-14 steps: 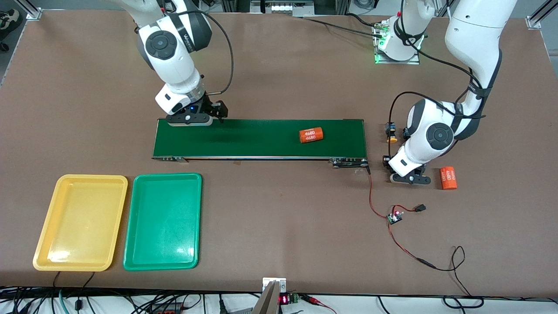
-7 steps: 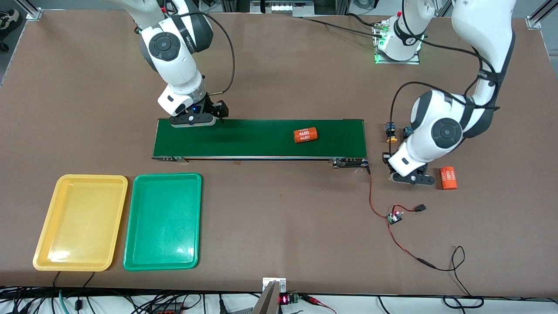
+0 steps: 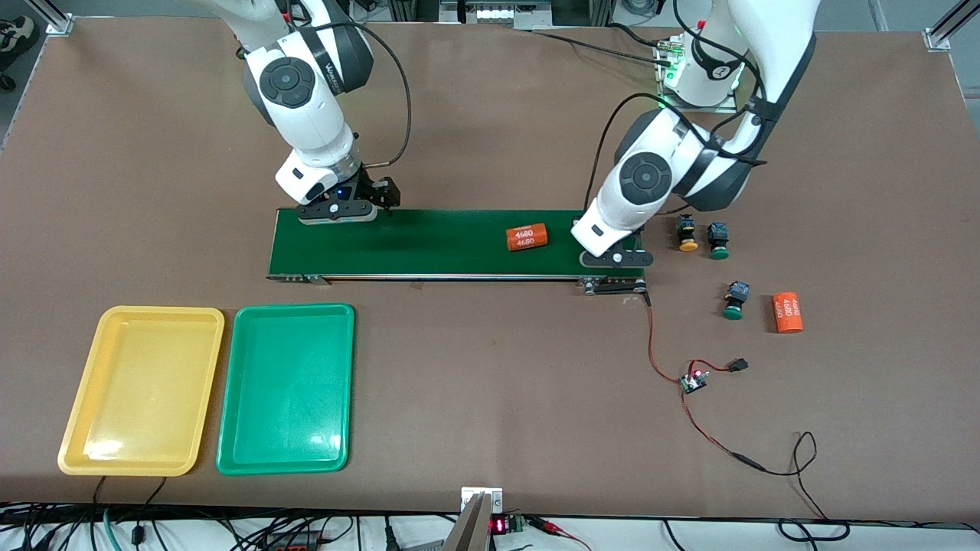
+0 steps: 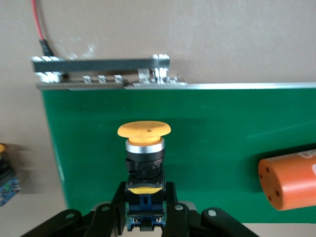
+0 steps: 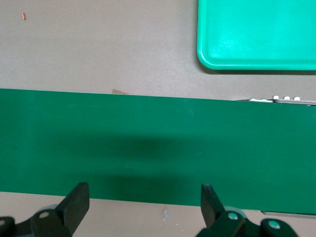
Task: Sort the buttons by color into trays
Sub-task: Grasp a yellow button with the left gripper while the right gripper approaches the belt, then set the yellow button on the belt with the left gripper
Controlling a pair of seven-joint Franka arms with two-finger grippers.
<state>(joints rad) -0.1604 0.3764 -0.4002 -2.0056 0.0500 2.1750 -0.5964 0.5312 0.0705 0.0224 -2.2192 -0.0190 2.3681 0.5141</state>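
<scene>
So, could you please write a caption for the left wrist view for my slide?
Left pincer holding a yellow-capped button over the end of the green conveyor belt, beside an orange cylinder.

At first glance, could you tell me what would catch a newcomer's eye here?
The left gripper holds a yellow-capped button over the conveyor belt, at the left arm's end. An orange cylinder lies on the belt nearby. The right gripper hangs open over the belt's end toward the right arm.
</scene>
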